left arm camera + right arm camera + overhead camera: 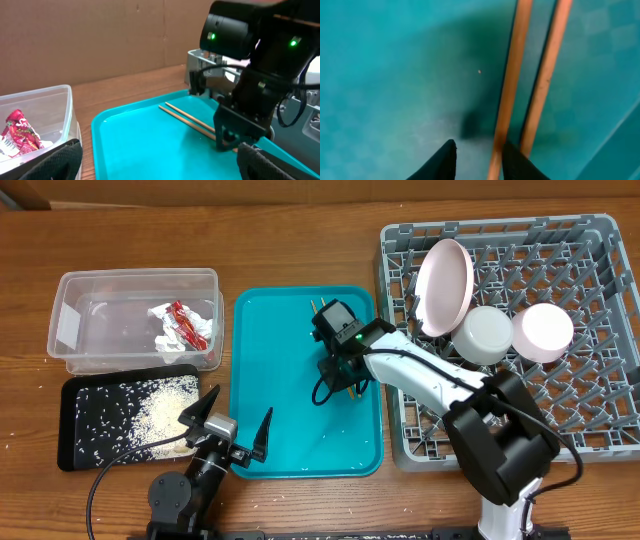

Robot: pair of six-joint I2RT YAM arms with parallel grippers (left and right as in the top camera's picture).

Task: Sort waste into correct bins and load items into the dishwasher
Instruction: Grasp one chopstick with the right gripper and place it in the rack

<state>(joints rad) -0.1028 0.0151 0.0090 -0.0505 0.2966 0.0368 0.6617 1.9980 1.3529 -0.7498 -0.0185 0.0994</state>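
Note:
The two wooden chopsticks lie side by side on the teal serving tray. My right gripper is down over them, open, with one chopstick between its fingertips and the other just outside the right finger. It also shows in the overhead view. My left gripper is open and empty at the teal tray's front left corner. The red-and-white wrapper and tissue lie in the clear tub. Rice lies in the black tray. The large white plate is out of view.
The grey dish rack at the right holds a pink plate on edge, a pale grey-blue bowl and a pale round cup. A few rice grains lie on the table by the black tray.

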